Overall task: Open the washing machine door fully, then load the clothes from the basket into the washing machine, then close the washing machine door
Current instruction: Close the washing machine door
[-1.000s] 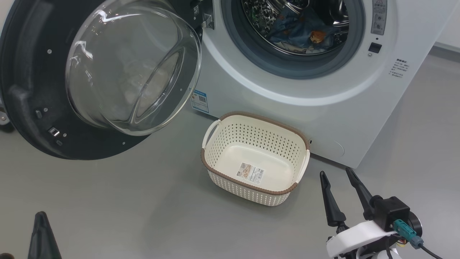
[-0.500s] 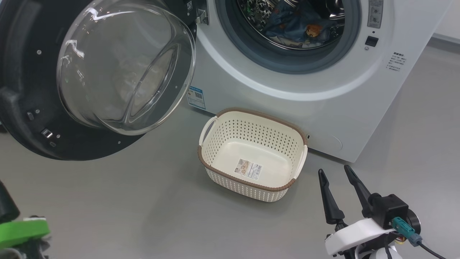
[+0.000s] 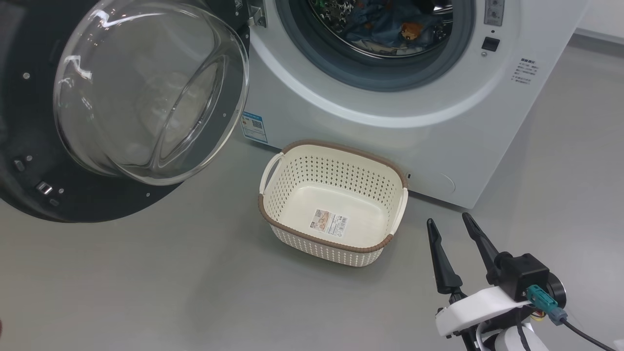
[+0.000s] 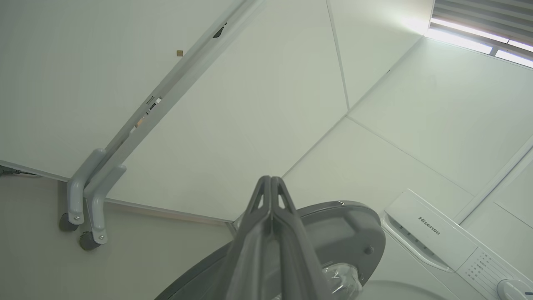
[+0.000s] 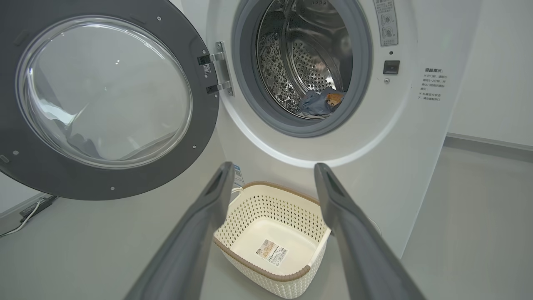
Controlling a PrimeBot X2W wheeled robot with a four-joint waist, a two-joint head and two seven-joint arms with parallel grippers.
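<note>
The washing machine [image 3: 370, 141], a white front loader, stands on the grey floor [image 3: 146, 282]. The left wrist view gives a brand mark [image 4: 429, 225] reading "Hisense" on the top front panel. The head and right wrist views give a block of small print [image 3: 524, 70] right of the drum opening and a grey warning label [image 5: 385, 23] above the latch. Both are too small to read.

The washing machine door [image 3: 97, 207] stands swung wide to the left on its metal hinge [image 5: 218, 68].

The basket [image 3: 341, 146] rests on the floor, just near of the machine front.

The clothes [image 3: 385, 24], blue with an orange figure, lie inside the steel drum [image 5: 300, 50].

Right hand [image 3: 447, 219]: fingers apart, holding nothing, near and right of the basket.

Left hand [image 4: 270, 180]: fingers pressed together, holding nothing, the door's edge behind them. This view adds a grey wheeled frame [image 4: 89, 200] by the wall.

A blue label sticker [image 3: 254, 127] with a square code sits at the machine's lower left front corner; its text is illegible. A barcode sticker [image 3: 330, 223] lies on the basket base.
</note>
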